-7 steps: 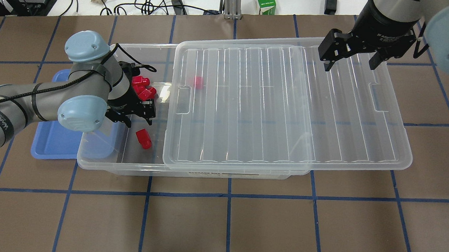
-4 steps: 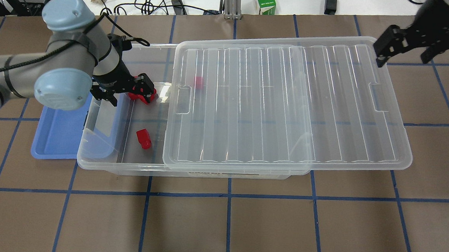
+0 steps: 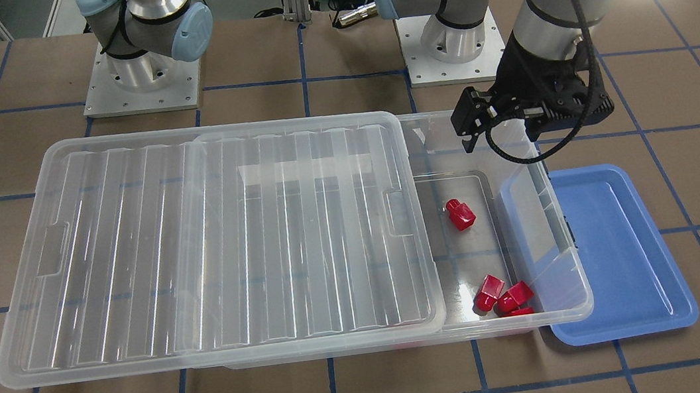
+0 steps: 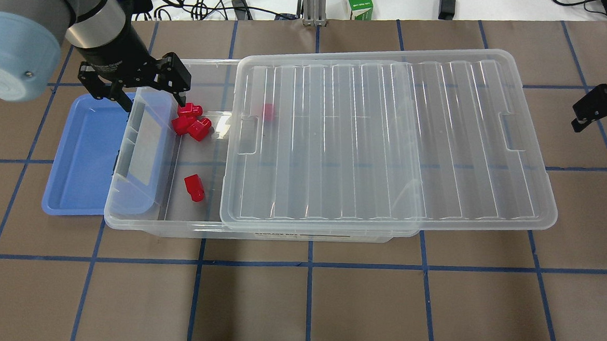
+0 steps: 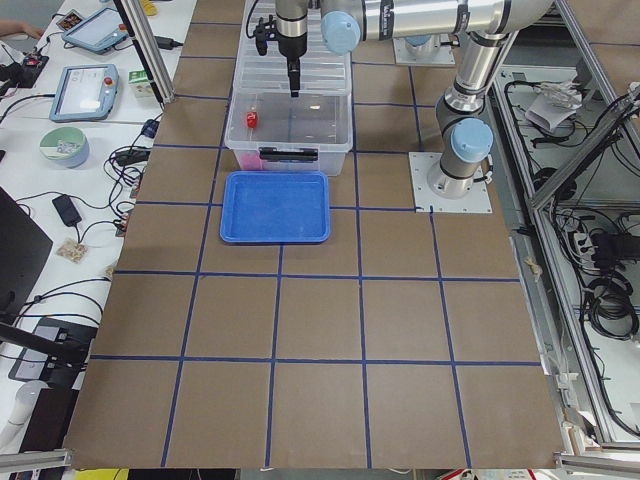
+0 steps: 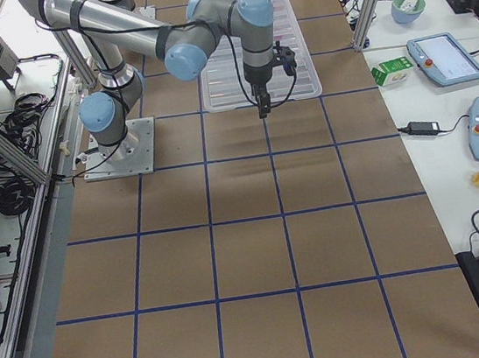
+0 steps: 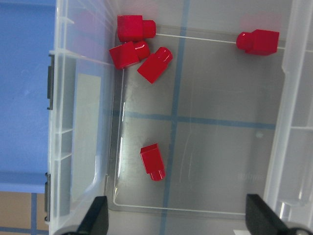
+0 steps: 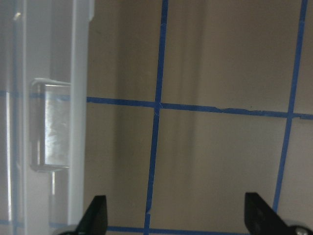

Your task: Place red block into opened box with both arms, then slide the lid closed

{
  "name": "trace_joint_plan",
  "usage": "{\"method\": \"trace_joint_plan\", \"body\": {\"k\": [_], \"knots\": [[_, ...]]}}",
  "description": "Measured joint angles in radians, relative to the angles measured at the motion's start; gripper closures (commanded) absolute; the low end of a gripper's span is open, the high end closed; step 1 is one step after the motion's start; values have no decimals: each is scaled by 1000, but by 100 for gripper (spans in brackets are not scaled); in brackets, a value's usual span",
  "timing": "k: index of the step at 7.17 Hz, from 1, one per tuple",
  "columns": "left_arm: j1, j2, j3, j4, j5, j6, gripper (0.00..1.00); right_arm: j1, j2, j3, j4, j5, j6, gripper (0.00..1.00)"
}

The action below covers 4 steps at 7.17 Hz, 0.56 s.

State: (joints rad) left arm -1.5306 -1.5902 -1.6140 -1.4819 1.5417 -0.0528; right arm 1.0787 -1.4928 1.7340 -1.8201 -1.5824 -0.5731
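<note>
box: shallow clear plastic bin, rounded corners, dark clip on the end wall, smooth glossy floor.
lid: clear ribbed sheet with a raised rim and two small rectangular tabs. It lies flat on the box, slid off toward one end and overhanging it, so the box's other end is uncovered.
red blocks: glossy hard plastic, boxy with a short stub. All five lie on the box floor: one alone in the open end, three bunched in that end's far corner, one under the lid's edge.
left gripper: above the box's open end, black fingers spread wide, holding nothing.
right gripper: off past the box's covered end, over the table, fingers apart, empty.
blue tray: smooth, shallow, rounded plastic, just beside the box's open end.
table: matte brown surface with a blue tape grid, under the box.
</note>
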Motion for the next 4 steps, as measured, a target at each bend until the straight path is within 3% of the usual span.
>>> {"method": "trace_joint_plan", "body": {"k": [4], "knots": [[-1,50,-9,-20,-5,115,0,16,79,44,-78,11,59,0]]}}
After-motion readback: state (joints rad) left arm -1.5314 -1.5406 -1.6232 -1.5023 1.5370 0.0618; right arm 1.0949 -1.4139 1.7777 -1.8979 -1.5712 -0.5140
